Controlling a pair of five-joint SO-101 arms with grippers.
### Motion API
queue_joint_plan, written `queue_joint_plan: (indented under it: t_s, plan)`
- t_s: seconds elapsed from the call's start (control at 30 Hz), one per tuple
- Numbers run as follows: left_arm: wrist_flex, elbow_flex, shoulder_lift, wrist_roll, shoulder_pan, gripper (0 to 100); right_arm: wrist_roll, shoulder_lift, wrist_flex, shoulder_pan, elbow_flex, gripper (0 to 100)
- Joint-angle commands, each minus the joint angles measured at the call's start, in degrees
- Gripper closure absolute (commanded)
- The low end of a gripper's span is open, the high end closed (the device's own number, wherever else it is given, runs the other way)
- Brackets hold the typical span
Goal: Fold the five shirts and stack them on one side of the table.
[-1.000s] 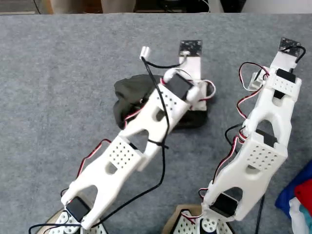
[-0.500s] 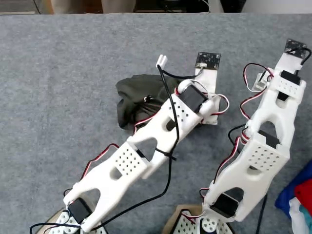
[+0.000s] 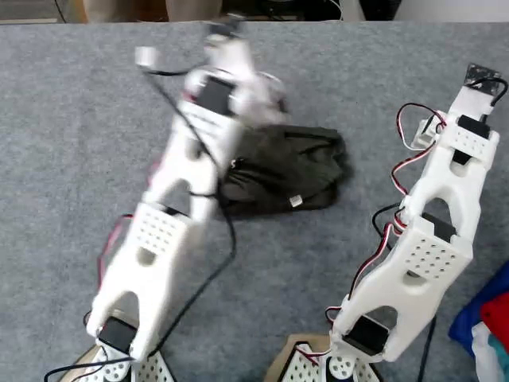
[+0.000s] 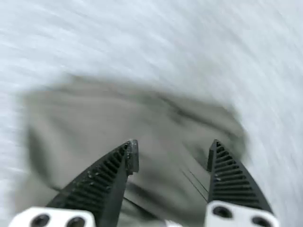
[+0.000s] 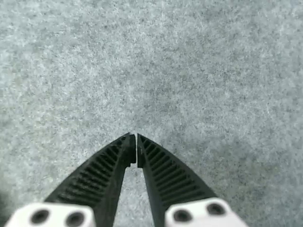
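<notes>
**One dark shirt bunched mid-desk, left gripper open above it**

A dark shirt (image 3: 290, 167) is lying in a loose, crumpled bundle on the grey desk (image 3: 71, 119), with a small pale tag (image 3: 296, 201) showing at its edge on the side toward the arm bases.

The left arm (image 3: 155, 243) is stretching past the shirt's left end, its wrist sitting just beyond the shirt's far left corner. In the left wrist view, the left gripper (image 4: 173, 153) is hanging over the shirt (image 4: 113, 118) with its fingers spread apart and nothing between them. That view is too blurred to tell whether the tips are touching the cloth.

The right arm (image 3: 433, 231) is standing well apart from the shirt, to its right. The right gripper (image 5: 137, 142) is pointing down at bare desk (image 5: 199, 56), its fingers pressed together on nothing.

A heap of blue, red and white clothes (image 3: 487, 318) is lying far to the right of the shirt, nearer the arm bases, at the desk's edge.
</notes>
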Motion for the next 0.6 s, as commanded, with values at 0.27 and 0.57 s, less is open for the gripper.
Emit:
queue_joint_plan:
  t_s: [0.27,0.57]
  plan:
    - [-0.4,5.8,4.4,0.2,-6.6,75,-0.5,-0.4,-1.2,0.4,-3.0,97.0]
    - [-0.7,5.4,10.8,0.3,-8.2,75,-0.5,-0.4,-1.2,0.4,-3.0,97.0]
